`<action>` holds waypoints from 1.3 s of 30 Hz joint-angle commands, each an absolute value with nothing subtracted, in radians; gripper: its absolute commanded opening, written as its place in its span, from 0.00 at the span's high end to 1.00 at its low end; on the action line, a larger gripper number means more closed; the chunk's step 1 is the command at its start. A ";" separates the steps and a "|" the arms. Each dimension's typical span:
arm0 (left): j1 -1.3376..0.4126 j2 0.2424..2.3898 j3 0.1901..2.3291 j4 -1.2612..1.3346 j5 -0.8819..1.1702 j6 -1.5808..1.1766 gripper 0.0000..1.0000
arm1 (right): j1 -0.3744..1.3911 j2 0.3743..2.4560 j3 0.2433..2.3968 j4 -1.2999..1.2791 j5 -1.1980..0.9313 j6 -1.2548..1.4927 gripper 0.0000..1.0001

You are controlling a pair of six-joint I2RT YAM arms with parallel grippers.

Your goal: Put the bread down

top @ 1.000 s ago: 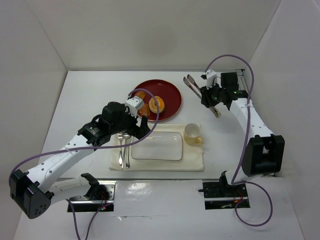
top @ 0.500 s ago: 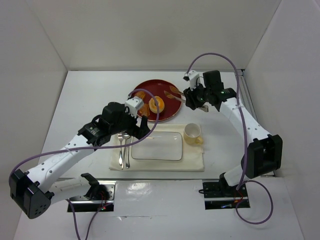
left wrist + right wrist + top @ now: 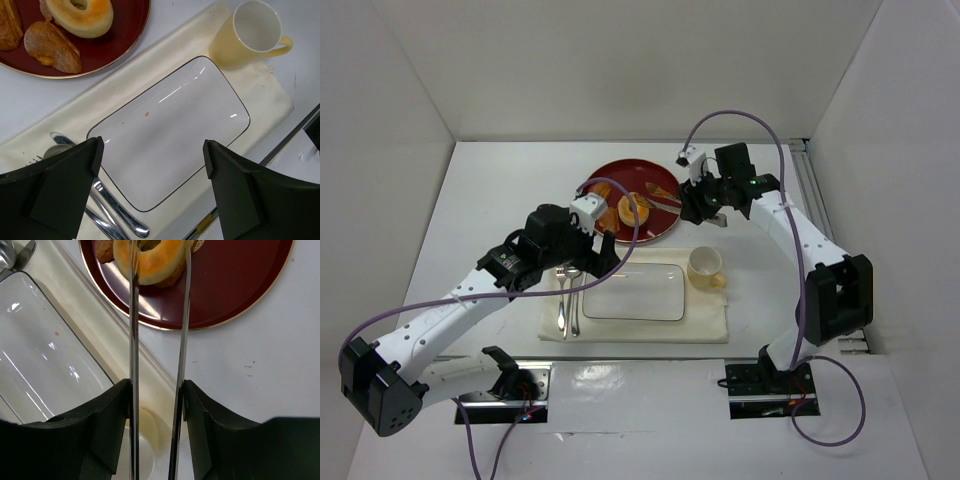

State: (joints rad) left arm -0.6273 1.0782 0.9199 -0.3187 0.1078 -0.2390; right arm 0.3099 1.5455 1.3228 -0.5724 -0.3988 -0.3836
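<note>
The right gripper (image 3: 156,390), pinching the tongs (image 3: 134,330), has swung in from 3 o'clock, so their spread arms now reach over the bread (image 3: 150,262) on the red plate (image 3: 235,285), likely ready to grip it.

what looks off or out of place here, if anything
Almost nothing stands out. A tiny orange speck, likely a crumb, lies on the otherwise bare white plate. The cup stands upright, and nothing looks spilled or damaged.
</note>
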 commanded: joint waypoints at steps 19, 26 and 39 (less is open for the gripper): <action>-0.632 1.077 0.914 -0.273 0.097 -0.232 0.00 | 0.348 1.697 1.403 -0.518 -0.476 -0.383 0.46; -0.632 1.077 0.914 -0.273 0.097 -0.232 0.00 | 0.348 1.706 1.413 -0.497 -0.436 -0.383 0.46; -0.632 1.077 0.914 -0.273 0.106 -0.232 0.00 | 0.348 1.655 1.368 -0.460 -0.405 -0.383 0.46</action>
